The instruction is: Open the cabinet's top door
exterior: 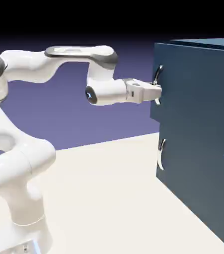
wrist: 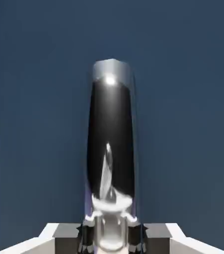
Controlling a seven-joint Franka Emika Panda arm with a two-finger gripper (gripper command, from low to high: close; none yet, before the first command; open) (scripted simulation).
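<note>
Two panels: the cabinet (exterior: 203, 129) stands at right, the top front slightly out from the lower.
Top door (exterior: 198, 84): slightly open; pulling remains.
Lower handle (exterior: 161, 155): untouched.
My gripper (exterior: 157, 93): clenched on the top handle (wrist: 111, 139); grasp done.

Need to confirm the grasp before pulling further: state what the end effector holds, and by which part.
The end effector is shut on the top door's curved silver handle, gripping it near its lower end as the exterior view shows.
</note>
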